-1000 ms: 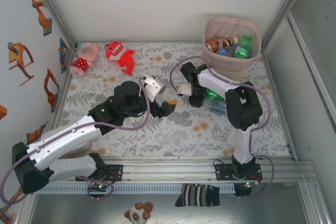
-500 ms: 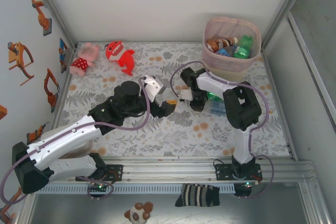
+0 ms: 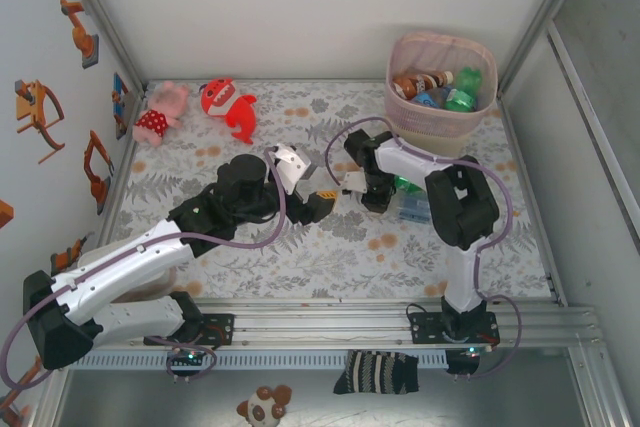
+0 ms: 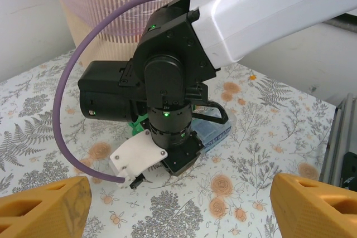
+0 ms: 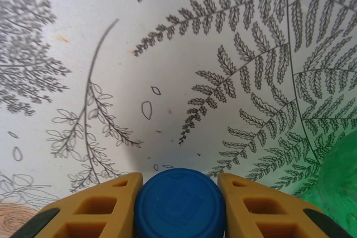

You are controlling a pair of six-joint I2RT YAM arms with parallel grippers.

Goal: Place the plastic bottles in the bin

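Note:
My right gripper (image 5: pixel 179 207) is shut on the blue cap (image 5: pixel 179 203) of a plastic bottle, low over the flowered cloth. That clear bottle with a blue label (image 3: pixel 413 205) (image 4: pixel 216 133) lies under the right wrist, beside a green bottle (image 3: pixel 405 184) (image 5: pixel 334 188). From above, the right gripper (image 3: pixel 362 195) points down at mid-table. My left gripper (image 3: pixel 316 203) (image 4: pixel 178 210) is open just to its left, nothing between its yellow fingers (image 4: pixel 44 207). The pink bin (image 3: pixel 440 57) (image 4: pixel 106 4) stands at the back right with several bottles (image 3: pixel 445 89) inside.
Two plush toys, pink (image 3: pixel 160 112) and red (image 3: pixel 228 107), lie at the back left. The right arm's purple cable (image 4: pixel 72 110) loops near the left gripper. A striped sock (image 3: pixel 375 372) and a small plush (image 3: pixel 262 407) lie below the front rail.
The right gripper has closed its fingers on the blue cap after shifting slightly toward the near side. The left arm has not moved.

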